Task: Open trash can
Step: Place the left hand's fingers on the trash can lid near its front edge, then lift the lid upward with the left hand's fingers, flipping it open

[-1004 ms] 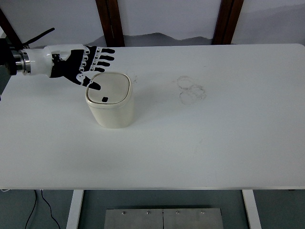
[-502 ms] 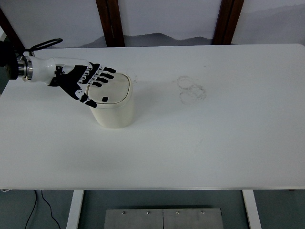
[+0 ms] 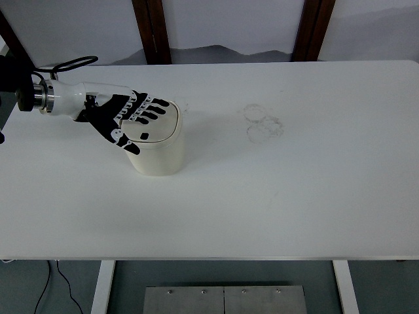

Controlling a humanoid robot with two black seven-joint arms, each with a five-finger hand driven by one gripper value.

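Trash can (image 3: 156, 140): a cream, rounded-square bin is seen standing upright on the white table (image 3: 294, 196), directly beneath the fingers of the working hand; its lid (image 3: 159, 124) is level and shut.

Left hand (image 3: 127, 116): the arm is brought in from the left edge, and the hand is laid palm-down over the far-left part of the lid. The fingers (image 3: 152, 109) are held straight and slightly fanned, nothing being grasped; the thumb hangs at the bin's corner nearest the wrist.

Small dark mark (image 3: 143, 136): it is seen on the lid just beyond the thumb tip, on the side facing the camera; it is judged to be a push-latch or button, though this cannot be confirmed at this size.

Change: within the last second the hand has been carried from behind and beside the bin to a position over the lid, and appears lowered. The bin has not been shifted.

Contact: whether the fingers are pressed onto the lid or held just above it cannot be told from this steep view.

Meaning for the task: the approach is judged complete; the pressing stroke is still to be delivered, and the lid has not been released.

Right hand: not seen.

Faint ring marks (image 3: 263, 123): noted on the table well beyond the fingertips, away from the work.
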